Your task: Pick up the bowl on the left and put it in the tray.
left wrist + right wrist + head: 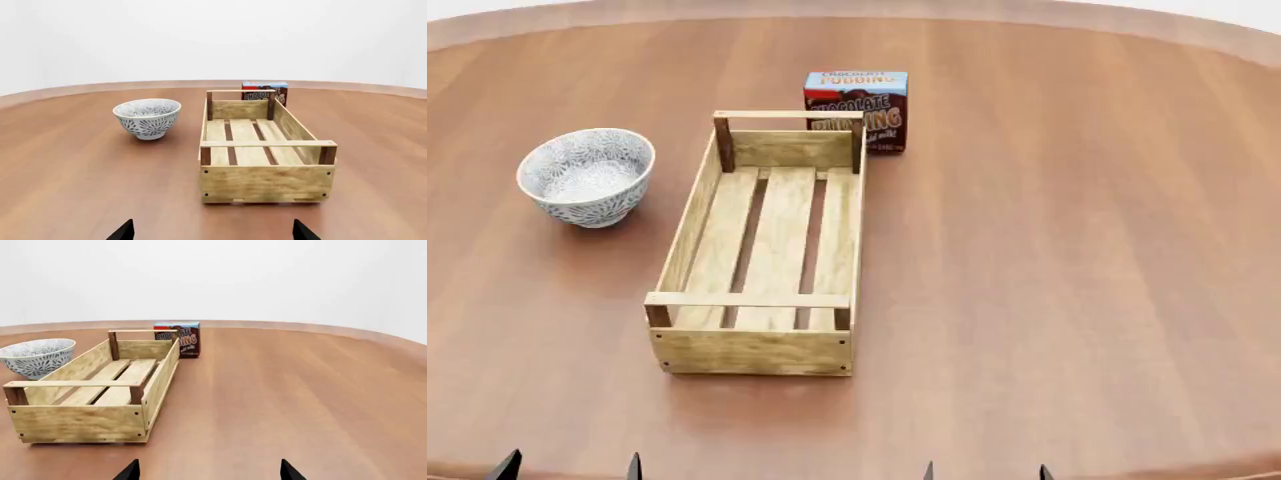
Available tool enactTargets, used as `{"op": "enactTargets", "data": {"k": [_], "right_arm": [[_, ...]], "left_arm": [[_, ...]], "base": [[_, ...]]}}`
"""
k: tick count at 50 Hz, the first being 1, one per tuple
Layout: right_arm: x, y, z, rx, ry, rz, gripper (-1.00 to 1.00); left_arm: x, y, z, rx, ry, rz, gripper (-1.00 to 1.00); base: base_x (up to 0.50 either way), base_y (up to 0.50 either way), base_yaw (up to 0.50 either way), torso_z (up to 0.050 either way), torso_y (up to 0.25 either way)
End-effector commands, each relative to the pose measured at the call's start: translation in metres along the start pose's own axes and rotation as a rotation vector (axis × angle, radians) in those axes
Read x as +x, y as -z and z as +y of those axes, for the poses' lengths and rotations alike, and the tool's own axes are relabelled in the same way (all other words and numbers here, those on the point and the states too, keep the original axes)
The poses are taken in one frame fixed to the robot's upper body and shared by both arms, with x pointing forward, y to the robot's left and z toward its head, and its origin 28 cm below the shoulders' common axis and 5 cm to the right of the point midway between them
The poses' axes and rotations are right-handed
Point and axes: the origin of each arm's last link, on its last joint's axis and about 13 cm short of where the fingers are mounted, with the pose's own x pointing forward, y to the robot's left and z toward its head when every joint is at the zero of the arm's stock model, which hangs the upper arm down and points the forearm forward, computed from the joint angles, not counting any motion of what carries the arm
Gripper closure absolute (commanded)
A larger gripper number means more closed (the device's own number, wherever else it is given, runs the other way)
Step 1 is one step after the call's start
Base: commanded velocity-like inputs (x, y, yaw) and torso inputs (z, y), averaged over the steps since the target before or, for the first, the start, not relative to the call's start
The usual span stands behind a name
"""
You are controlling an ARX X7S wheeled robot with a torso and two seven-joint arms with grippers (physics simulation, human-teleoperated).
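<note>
Left wrist: my left gripper [212,231], fingertips spread and empty; bowl [147,117] at eleven o'clock, upright on the table [67,170].
Head: bowl left of tray [766,245], whose long axis runs twelve-to-six; left arm nearer.
Right wrist: right gripper [209,470] likewise spread, empty.

very little of the robot shows. in the head view, four small black pointed tips poke up along the bottom edge: two at the lower left belonging to the left gripper [570,468], two right of centre belonging to the right gripper [985,472]. in the left wrist view the left gripper [212,232] appears as two black wedge-shaped fingertips [123,232] at the bottom edge. the right wrist view shows the right gripper [209,471] likewise, two matte black tapered fingertips [130,472]. no cables, screws or markings are visible.
</note>
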Motion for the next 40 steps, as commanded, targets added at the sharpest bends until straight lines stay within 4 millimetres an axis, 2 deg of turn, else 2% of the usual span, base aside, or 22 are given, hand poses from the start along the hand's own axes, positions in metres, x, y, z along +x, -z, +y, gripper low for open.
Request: {"op": "enactTargets", "data": {"k": [1,7,8,14,18,24,25,27,31,32,37,38,40], "right_arm": [[0.0,0.001,0.001,-0.005,0.0,0.005,-1.0],[-0.002,0.001,0.001,-0.001,0.008,0.009,-1.0],[-0.003,0.0,0.002,0.001,0.009,0.007,-1.0],[-0.007,-0.001,0.001,-0.03,0.021,0.006,-1.0],[-0.014,-0.01,0.003,-0.029,0.021,-0.017,-1.0],[-0.021,-0.031,0.004,-0.032,0.018,-0.081,-1.0],[-0.021,-0.032,0.004,-0.032,0.018,-0.081,-1.0],[-0.023,-0.046,0.004,-0.032,0.019,-0.12,-1.0],[-0.024,-0.058,0.005,-0.032,0.014,-0.156,-1.0],[-0.026,-0.068,0.005,-0.031,0.012,-0.182,-1.0],[-0.031,-0.09,0.007,-0.033,0.003,-0.243,-1.0],[-0.035,-0.105,0.008,-0.038,-0.002,-0.286,-1.0],[-0.036,-0.11,0.009,-0.041,-0.003,-0.298,-1.0]], "left_arm": [[0.0,0.001,0.0,0.006,0.0,0.0,-1.0],[-0.001,0.0,-0.001,-0.011,-0.006,0.015,-1.0],[-0.001,0.0,0.0,0.056,-0.051,0.034,-1.0],[-0.001,-0.001,0.002,-0.002,-0.031,0.023,-1.0],[-0.008,-0.006,0.0,0.02,-0.006,-0.008,-1.0],[-0.017,-0.038,-0.006,0.014,0.028,-0.101,-1.0],[-0.018,-0.038,-0.006,0.014,0.028,-0.101,-1.0],[-0.023,-0.056,-0.007,0.036,0.033,-0.153,-1.0],[-0.025,-0.069,-0.004,0.033,0.024,-0.188,-1.0],[-0.028,-0.079,-0.004,0.035,0.022,-0.209,-1.0],[-0.031,-0.093,-0.003,0.045,0.022,-0.254,-1.0],[-0.034,-0.105,-0.001,0.036,0.014,-0.289,-1.0],[-0.036,-0.111,0.0,0.029,0.011,-0.301,-1.0]], "base": [[0.0,0.0,0.0,0.0,0.0],[0.0,0.0,0.0,0.0,0.0],[0.0,0.0,0.0,0.0,0.0],[0.0,0.0,0.0,0.0,0.0],[0.0,0.0,0.0,0.0,0.0],[0.0,0.0,0.0,0.0,0.0],[0.0,0.0,0.0,0.0,0.0],[0.0,0.0,0.0,0.0,0.0],[0.0,0.0,0.0,0.0,0.0],[0.0,0.0,0.0,0.0,0.0],[0.0,0.0,0.0,0.0,0.0],[0.0,0.0,0.0,0.0,0.0],[0.0,0.0,0.0,0.0,0.0]]}}
